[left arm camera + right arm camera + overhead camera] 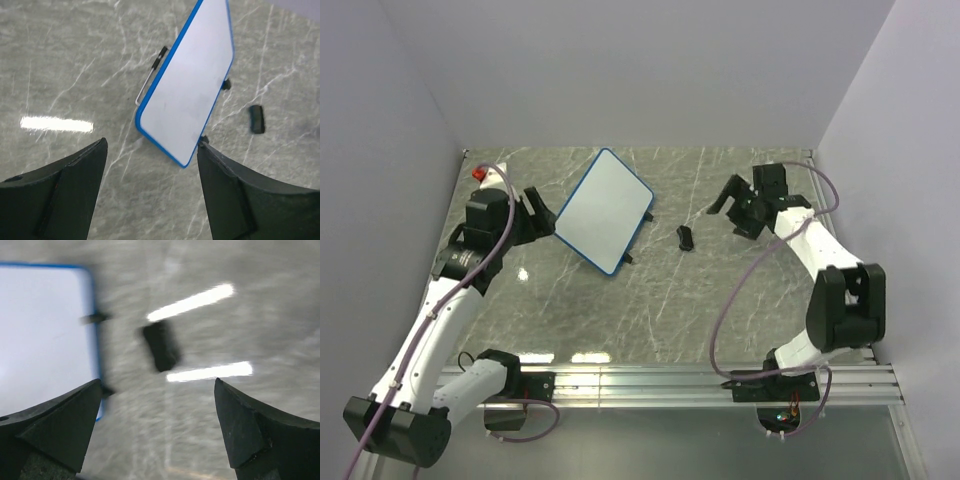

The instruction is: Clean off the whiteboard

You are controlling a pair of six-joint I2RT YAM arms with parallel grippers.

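The whiteboard [605,210] lies tilted on the marble table, white with a blue rim, and I see no dark marks on its face. My left gripper [542,215] stands open just off its left corner. In the left wrist view the whiteboard [190,90] has its near corner beside the right finger of that gripper [152,145]. A small black eraser block [686,237] lies to the right of the board. My right gripper [728,208] is open, right of the eraser. The blurred right wrist view shows the eraser [161,346] ahead of the open gripper [157,382], with the whiteboard [45,335] to the left.
A red object [478,173] sits at the far left corner behind the left arm. Grey walls close in the table on three sides. A thin grey wire with a black tip [152,75] sticks out along the board's edge. The eraser [257,119] also shows at the right.
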